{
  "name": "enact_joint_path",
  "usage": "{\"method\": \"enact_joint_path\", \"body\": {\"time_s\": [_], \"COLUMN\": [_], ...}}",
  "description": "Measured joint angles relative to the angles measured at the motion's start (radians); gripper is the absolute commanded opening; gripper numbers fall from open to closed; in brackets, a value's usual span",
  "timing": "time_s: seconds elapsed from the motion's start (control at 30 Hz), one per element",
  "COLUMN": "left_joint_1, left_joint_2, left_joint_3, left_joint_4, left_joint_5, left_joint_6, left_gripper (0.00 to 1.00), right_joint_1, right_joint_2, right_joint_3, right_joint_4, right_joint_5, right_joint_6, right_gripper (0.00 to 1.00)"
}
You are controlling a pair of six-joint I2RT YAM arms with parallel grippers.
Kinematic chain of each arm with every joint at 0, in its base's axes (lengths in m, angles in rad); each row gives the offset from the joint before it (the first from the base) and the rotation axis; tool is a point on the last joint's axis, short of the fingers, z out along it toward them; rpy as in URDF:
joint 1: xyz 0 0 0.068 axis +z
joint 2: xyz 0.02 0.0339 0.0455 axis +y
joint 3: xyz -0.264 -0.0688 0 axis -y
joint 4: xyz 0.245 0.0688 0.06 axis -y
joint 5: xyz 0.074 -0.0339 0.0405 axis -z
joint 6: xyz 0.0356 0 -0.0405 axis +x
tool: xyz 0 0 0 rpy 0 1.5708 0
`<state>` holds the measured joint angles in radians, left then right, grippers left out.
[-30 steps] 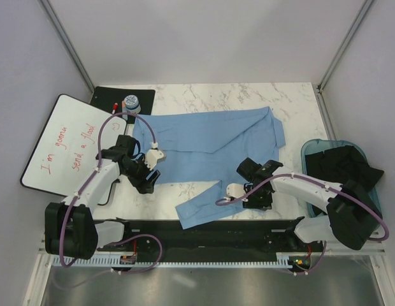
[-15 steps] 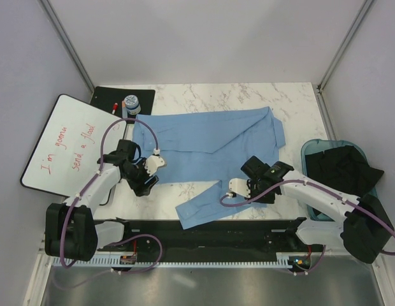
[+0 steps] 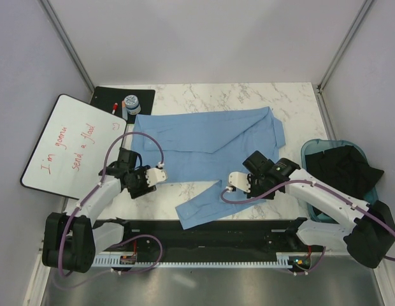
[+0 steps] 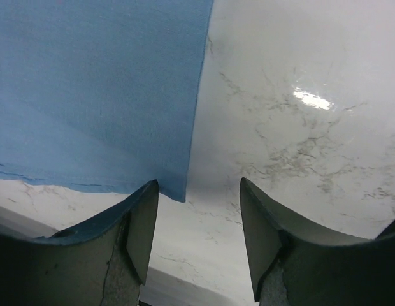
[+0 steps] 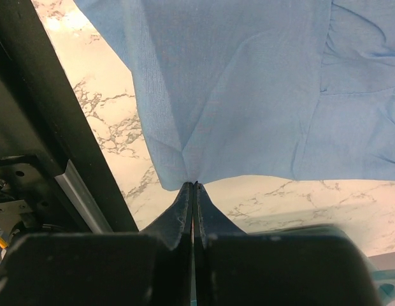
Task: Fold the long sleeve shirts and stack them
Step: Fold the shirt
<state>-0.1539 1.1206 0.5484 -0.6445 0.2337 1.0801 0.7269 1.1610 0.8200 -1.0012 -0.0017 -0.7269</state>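
Reading "I'm gonna send a flood", whiteboard (image 3: pixel 60 124), blue shirt (image 3: pixel 210 140) beside

Items counted: one light-blue shirt (image 3: pixel 210 143), one whiteboard (image 3: pixel 70 146), one black mat (image 3: pixel 111 95), one small jar (image 3: pixel 131 102) and one red marker (image 3: pixel 114 106). There is one teal bin (image 3: pixel 310 148); the dark cloth (image 3: pixel 344 169) in it cannot be counted by piece. Two grippers are present: one left gripper (image 4: pixel 197 191) and one right gripper (image 5: pixel 194 188).
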Motion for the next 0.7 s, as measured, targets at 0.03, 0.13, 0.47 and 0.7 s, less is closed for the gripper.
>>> {"method": "enact_joint_path", "body": {"time_s": [0.03,0.13,0.47,0.7], "left_joint_1": [0.000,-0.006,-0.023,-0.023], "left_joint_2": [0.000,0.000,0.032,-0.062], "left_joint_3": [-0.005,-0.012,-0.013,-0.032], "left_joint_4": [0.014,0.047,0.077,0.007], "left_joint_5": [-0.004,-0.016,-0.024,-0.029], "left_joint_6": [0.014,0.040,0.083,0.144], "left_gripper": [0.58,0.51,0.02,0.02], "right_joint_1": [-0.003,-0.011,-0.038,-0.038], "right_joint_2": [-0.003,-0.012,-0.052,-0.110], "right_joint_3": [0.002,0.012,0.045,0.077], "right_joint_4": [-0.002,-0.010,-0.027,-0.092], "right_joint_5": [0.000,0.000,0.000,-0.026], "right_joint_6": [0.001,0.002,0.009,0.021], "right_gripper": [0.00,0.00,0.00,0.00]}}
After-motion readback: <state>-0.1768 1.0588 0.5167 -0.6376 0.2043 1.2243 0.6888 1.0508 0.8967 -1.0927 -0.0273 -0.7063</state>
